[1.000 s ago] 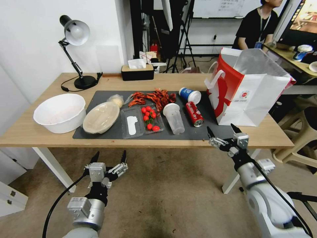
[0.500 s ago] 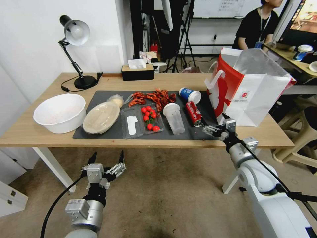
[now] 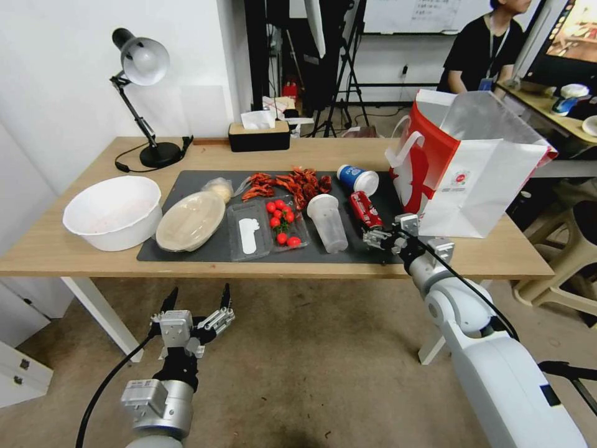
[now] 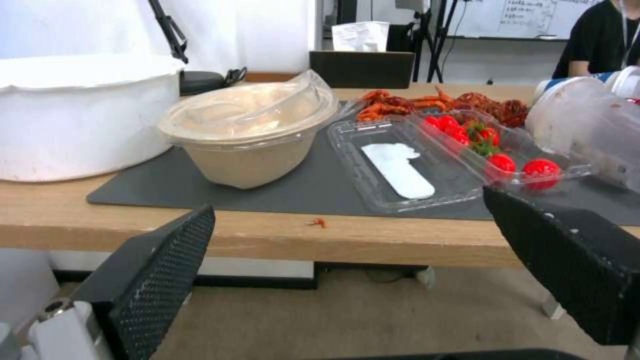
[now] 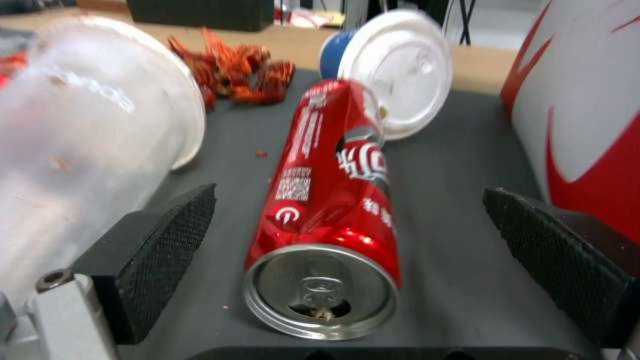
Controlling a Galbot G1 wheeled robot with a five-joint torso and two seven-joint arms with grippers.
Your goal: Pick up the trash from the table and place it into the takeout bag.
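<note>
Red soda can point(image 5: 330, 200), dark grey mat point(image 3: 205, 249), red-and-white takeout bag point(image 3: 472, 180).

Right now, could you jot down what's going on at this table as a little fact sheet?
Right pincer: open, its fingers either side of the red soda can, not closed on it
Red soda can: dented, lying on its side on the dark mat
Takeout bag: upright, open, just beyond the can at the robot's right
Left pincer: open, low in front of the table, holding nothing
Clear plastic cup: lying beside the can
</note>
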